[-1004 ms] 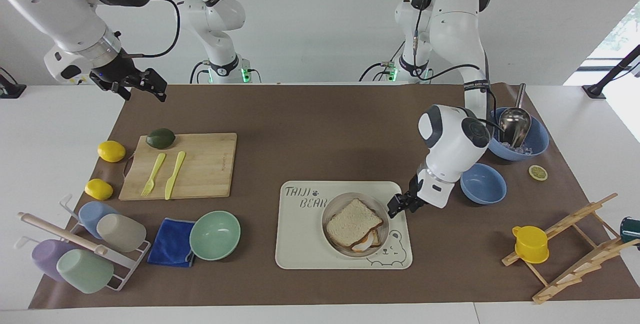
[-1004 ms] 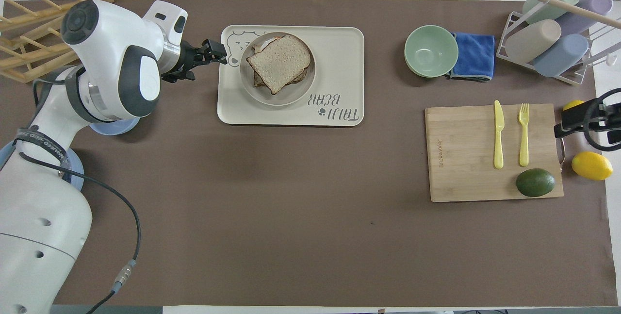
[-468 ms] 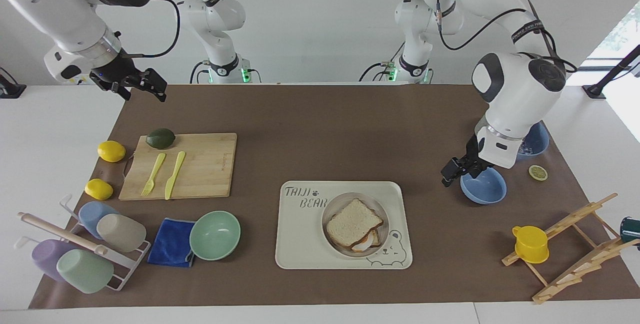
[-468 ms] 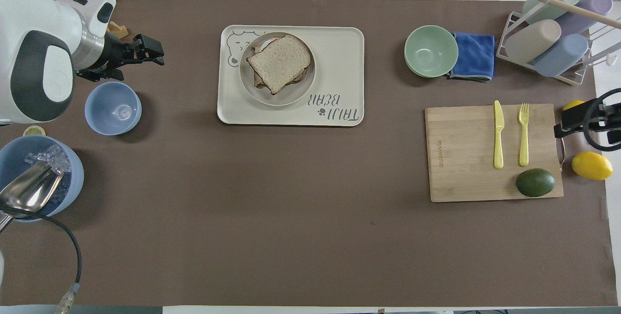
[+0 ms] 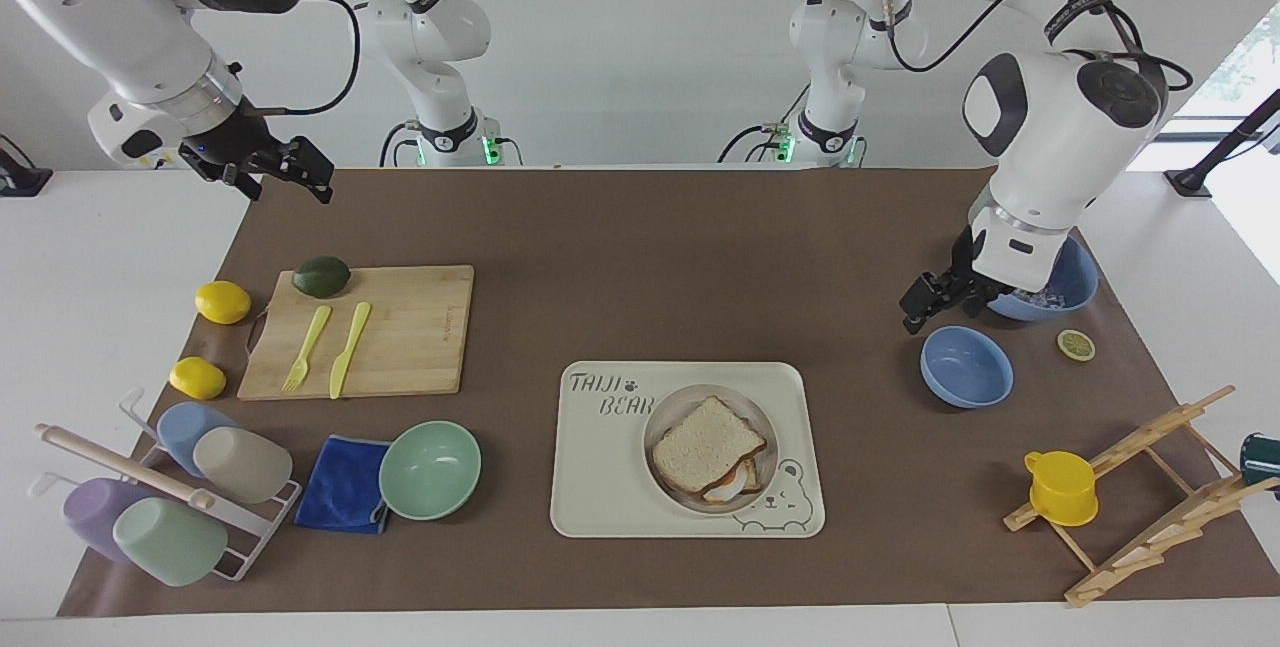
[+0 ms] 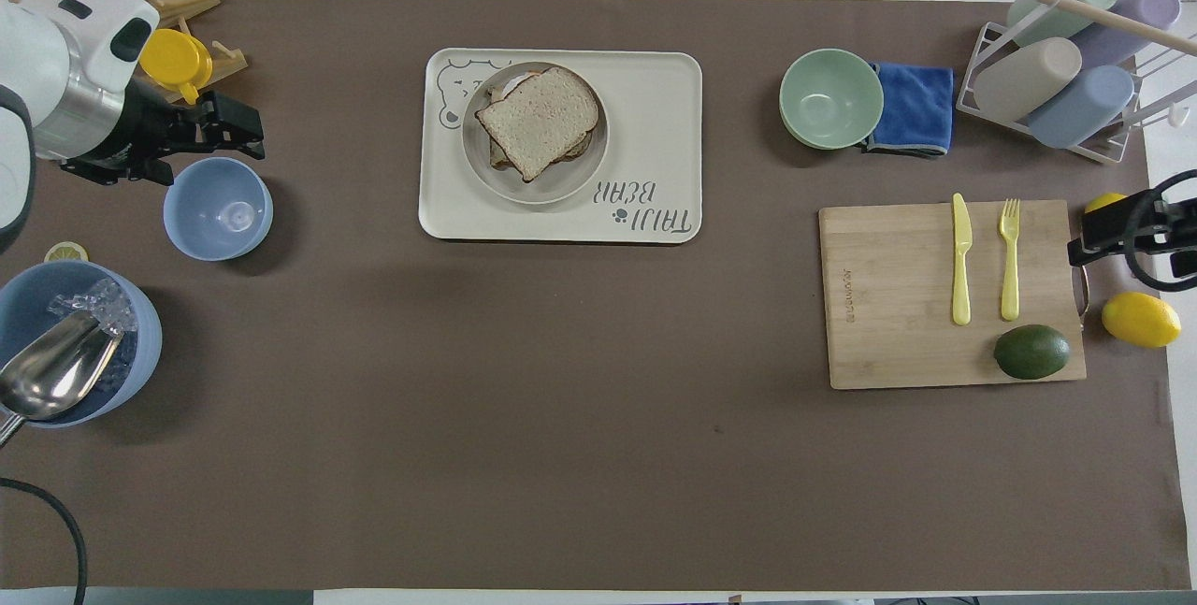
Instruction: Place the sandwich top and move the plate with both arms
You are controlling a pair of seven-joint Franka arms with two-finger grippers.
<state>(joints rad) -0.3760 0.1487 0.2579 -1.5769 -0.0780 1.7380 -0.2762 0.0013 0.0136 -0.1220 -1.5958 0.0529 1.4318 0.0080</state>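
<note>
The sandwich top (image 5: pixel 708 447) lies on a darker toasted slice with egg, on the round cream plate (image 5: pixel 670 409). The plate stands on the bear tray (image 5: pixel 610 467). In the overhead view the sandwich top (image 6: pixel 540 119) covers most of the plate (image 6: pixel 561 194). My left gripper (image 5: pixel 922 299) is open and empty. It hangs raised over the mat beside the small blue bowl (image 5: pixel 966 365), well away from the plate, and shows in the overhead view (image 6: pixel 238 130). My right gripper (image 5: pixel 290 172) is open and empty. It waits raised by the mat's edge near the avocado (image 5: pixel 321 276) and shows in the overhead view (image 6: pixel 1089 240).
A large blue bowl (image 5: pixel 1075 277) with ice and a metal scoop, a lemon slice (image 5: pixel 1076 344) and a wooden rack with a yellow cup (image 5: pixel 1062 487) are at the left arm's end. A mint bowl (image 5: pixel 430 469), blue cloth, cutting board (image 5: pixel 400 327), lemons and a cup rack are at the right arm's end.
My left gripper has pulled back from the plate's edge, rising and moving toward the left arm's end, to beside the small blue bowl. The sandwich top stays on the sandwich. The right arm has not moved.
</note>
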